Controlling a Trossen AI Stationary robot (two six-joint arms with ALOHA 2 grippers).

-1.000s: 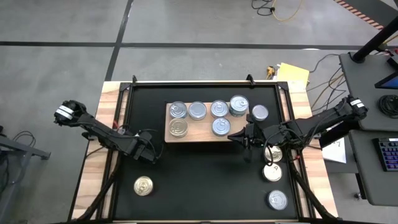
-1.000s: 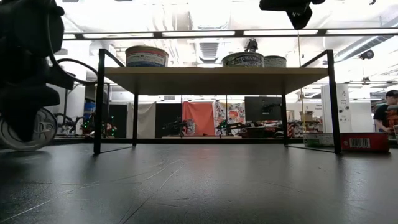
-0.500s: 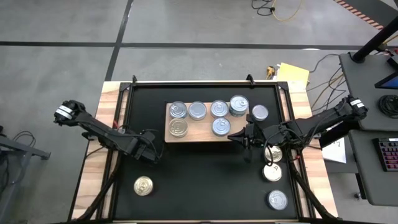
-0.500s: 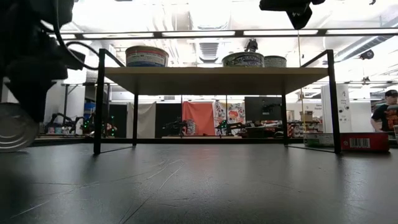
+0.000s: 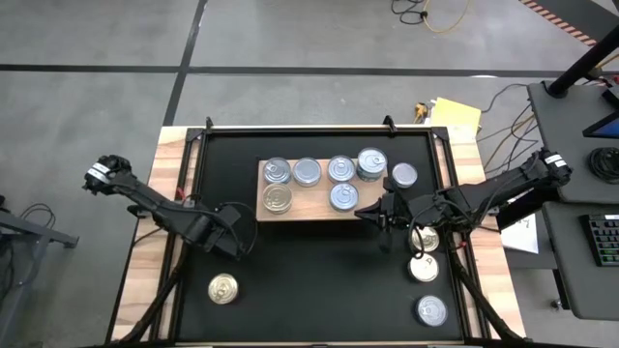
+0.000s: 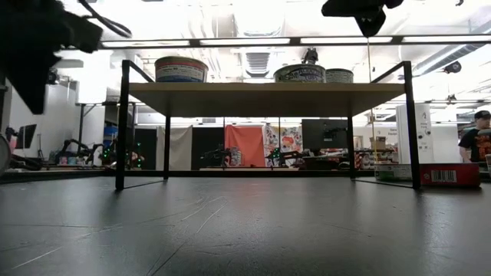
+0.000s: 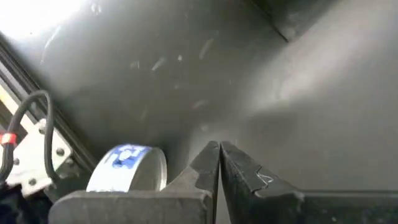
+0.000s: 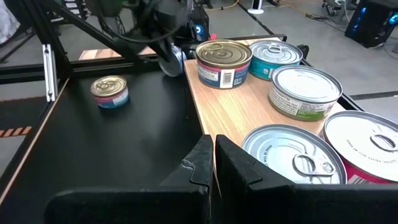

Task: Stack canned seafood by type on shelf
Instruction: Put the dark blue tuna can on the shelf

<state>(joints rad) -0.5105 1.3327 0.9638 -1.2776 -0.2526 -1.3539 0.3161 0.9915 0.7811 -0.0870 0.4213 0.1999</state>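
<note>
The light-wood shelf [image 5: 309,211] stands mid-table on black legs and carries several tins [image 5: 308,171], seen from the side in the low view [image 6: 180,69]. Loose tins stand upright on the black mat. One [image 5: 404,175] is off the shelf's right end, three [image 5: 423,268] are at the right, and a gold-lidded one [image 5: 223,288] is near left. My left gripper [image 5: 232,242] is shut above the mat off the shelf's near left corner. My right gripper [image 5: 366,212] is shut and hovers at the shelf's near right corner, above the board [image 6: 367,27]. My left gripper [image 7: 219,149] has nothing between its shut fingers. A blue-labelled tin [image 7: 127,171] lies on its side close beside the finger base. I cannot tell whether the gripper touches it.
A black frame rail [image 5: 319,127] runs along the far edge of the mat. The wooden tabletop shows at the left [image 5: 145,280]. Open mat [image 5: 319,280] lies between the shelf and the near edge. A red box [image 6: 441,175] shows at the right of the low view.
My left gripper has risen and drawn slightly toward the near left. In the low view, the round tin face beside it has slid out past the picture's left edge. My right arm has kept still.
</note>
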